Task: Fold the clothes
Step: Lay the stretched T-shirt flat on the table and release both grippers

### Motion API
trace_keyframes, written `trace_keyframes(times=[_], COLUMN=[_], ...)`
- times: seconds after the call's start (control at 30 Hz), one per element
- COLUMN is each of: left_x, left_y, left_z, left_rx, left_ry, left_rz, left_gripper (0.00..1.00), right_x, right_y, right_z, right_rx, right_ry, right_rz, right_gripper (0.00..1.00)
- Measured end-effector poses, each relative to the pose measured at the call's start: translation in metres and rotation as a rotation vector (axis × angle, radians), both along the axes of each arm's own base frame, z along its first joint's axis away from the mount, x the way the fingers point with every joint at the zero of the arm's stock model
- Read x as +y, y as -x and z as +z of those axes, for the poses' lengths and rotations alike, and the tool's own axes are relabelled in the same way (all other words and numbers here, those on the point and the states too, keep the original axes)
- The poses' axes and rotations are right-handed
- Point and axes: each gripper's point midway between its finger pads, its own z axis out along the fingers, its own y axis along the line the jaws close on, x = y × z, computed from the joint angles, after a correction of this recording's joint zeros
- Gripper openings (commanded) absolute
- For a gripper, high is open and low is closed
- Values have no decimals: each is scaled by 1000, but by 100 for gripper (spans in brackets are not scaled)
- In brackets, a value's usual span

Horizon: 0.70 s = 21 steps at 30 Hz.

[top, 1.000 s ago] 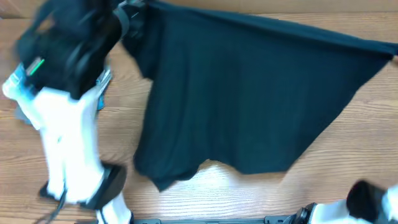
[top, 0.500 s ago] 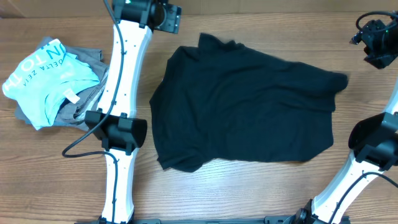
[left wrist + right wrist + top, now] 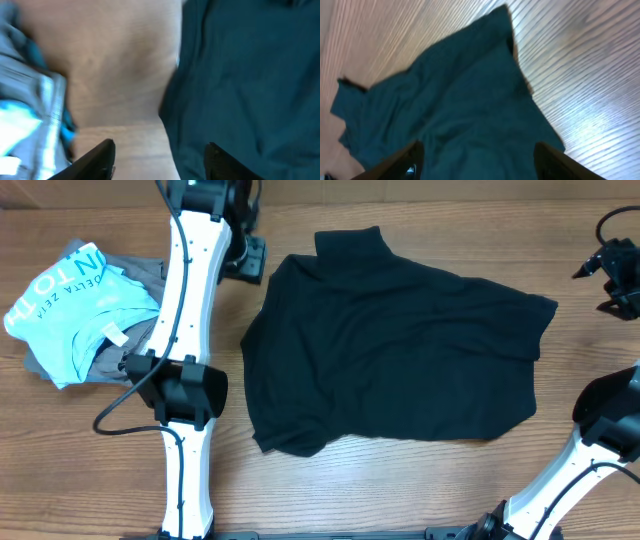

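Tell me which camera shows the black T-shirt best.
The overhead view: it shows the whole black T-shirt spread on the table, every edge in sight. The left wrist view shows a large part of it, but not the whole; the right wrist view shows one corner and part of the body.

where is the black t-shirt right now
In the overhead view the black T-shirt lies spread out in the middle of the wooden table, right of the left arm and the light blue shirt.

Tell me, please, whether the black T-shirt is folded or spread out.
Spread out: the black T-shirt lies wide and rumpled across the wooden table, with no tidy fold made in it.
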Motion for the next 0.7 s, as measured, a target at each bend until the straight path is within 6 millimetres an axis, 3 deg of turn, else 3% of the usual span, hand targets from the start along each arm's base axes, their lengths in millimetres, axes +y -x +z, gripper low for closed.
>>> trace_keyframes(times=[0.2,0.3,0.43,0.53,0.7], left_x=[-6,-13,-17,-18,-14], left_y=[22,28,35,39,39], left_z=[-70,-111,-151,-164,-166], left_rx=[215,292,338,348,317], left_ry=[21,49,70,78,95], left_rz=[2,1,2,1,15], left_gripper=[43,23,7,4,4], right_x=[10,12,13,14,13], right_y=[-5,-6,-6,-7,-8], right_z=[3,4,4,4,5], right_rx=[-34,-42,-47,-51,-58], right_ry=[-42,-50,-56,-60,-57], right_rz=[46,54,61,64,65], right_gripper=[73,73,74,73,75])
